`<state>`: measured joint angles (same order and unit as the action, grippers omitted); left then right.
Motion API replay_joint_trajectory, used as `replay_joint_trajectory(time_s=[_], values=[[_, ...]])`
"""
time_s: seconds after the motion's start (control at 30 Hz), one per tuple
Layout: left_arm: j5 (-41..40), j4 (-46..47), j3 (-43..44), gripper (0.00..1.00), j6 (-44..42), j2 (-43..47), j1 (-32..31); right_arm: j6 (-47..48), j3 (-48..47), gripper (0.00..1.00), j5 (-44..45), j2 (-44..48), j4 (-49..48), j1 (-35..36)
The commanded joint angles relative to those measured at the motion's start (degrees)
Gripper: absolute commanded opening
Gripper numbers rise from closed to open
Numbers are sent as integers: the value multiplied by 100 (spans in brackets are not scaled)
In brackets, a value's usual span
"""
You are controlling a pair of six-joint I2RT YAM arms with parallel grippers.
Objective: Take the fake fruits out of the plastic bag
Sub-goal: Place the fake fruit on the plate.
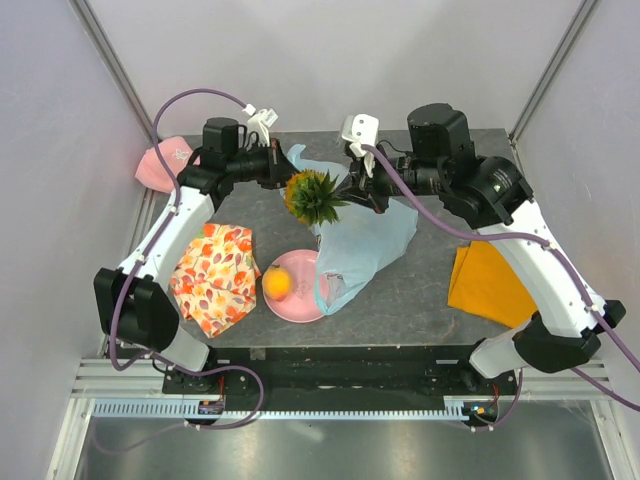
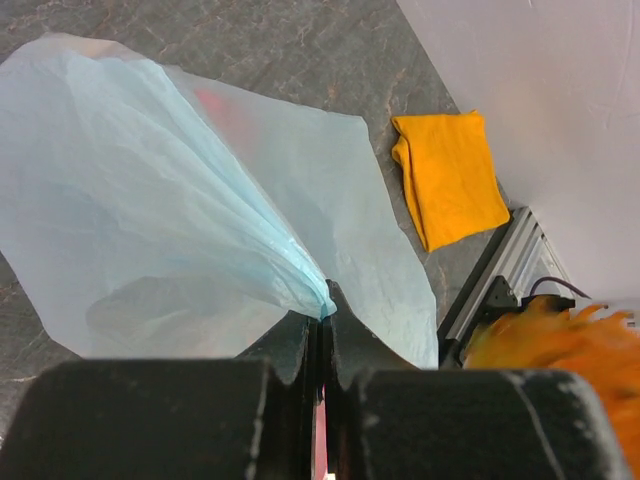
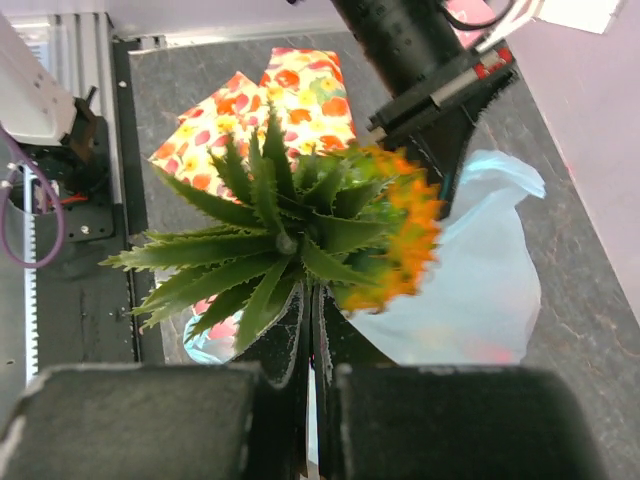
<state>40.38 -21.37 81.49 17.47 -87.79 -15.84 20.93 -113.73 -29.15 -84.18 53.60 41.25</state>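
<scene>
On pink plate, orange ball

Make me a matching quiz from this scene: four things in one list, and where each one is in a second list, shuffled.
Things:
1. pineapple
2. orange ball
3. plastic bag
4. orange cloth

Places:
A. on the pink plate
B. pinched by the left gripper
C. by the right edge of the table
D. held by its leaves in the right gripper

Pairs: 1-D, 2-A, 3-B, 4-C
</scene>
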Motion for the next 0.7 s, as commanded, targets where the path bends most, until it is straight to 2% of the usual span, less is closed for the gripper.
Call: replay_joint_trajectory(time_s=[0.0, 0.2, 0.43, 0.67], values=[[-22, 18, 384, 2, -253, -168, 2, -229, -10, 0, -546, 51, -298, 84], [-22, 1, 631, 1, -359, -107, 28, -458, 816, 0, -794, -256, -895, 392], [145, -8, 614, 2, -306, 51, 28, -730, 1099, 0, -794, -1117, -1369, 427], [295, 115, 596, 1, -87, 227, 28, -1108, 1239, 0, -601, -1531, -1625, 427]])
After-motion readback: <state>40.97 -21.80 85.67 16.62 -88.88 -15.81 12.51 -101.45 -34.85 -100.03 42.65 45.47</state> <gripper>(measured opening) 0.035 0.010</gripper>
